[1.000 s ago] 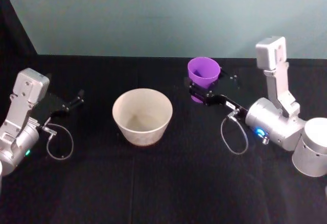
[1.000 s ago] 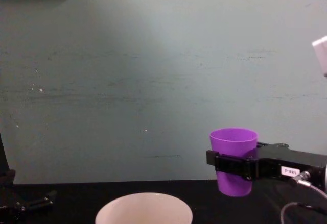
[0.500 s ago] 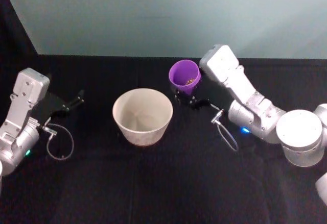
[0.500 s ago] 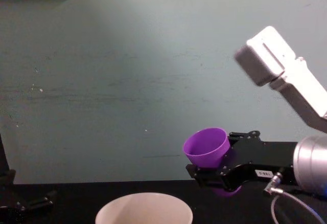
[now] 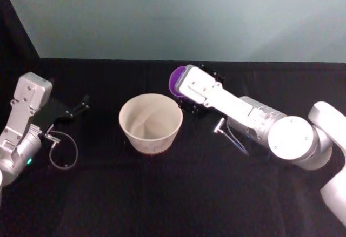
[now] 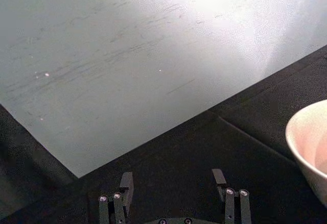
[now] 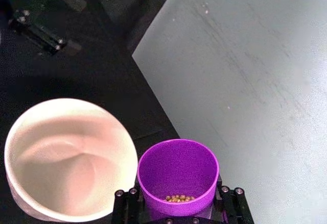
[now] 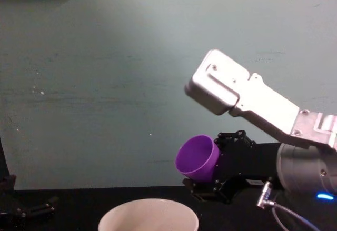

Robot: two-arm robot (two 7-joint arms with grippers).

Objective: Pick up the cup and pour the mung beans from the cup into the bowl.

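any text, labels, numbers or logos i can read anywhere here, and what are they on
No text here can be read.
A small pale label on the black body of the right gripper: too small to read.
The small purple plastic cup and the wide pale pinkish-white bowl: no print or marking to be seen on either.

Illumination is diffuse and moderate. A bright patch lies on the pale green wall and fades toward the wall's edges. The black table reads dark throughout. The wide pale bowl shows soft interior shading. The purple plastic cup is evenly lit inside. The silver arm housing carries mild highlights.
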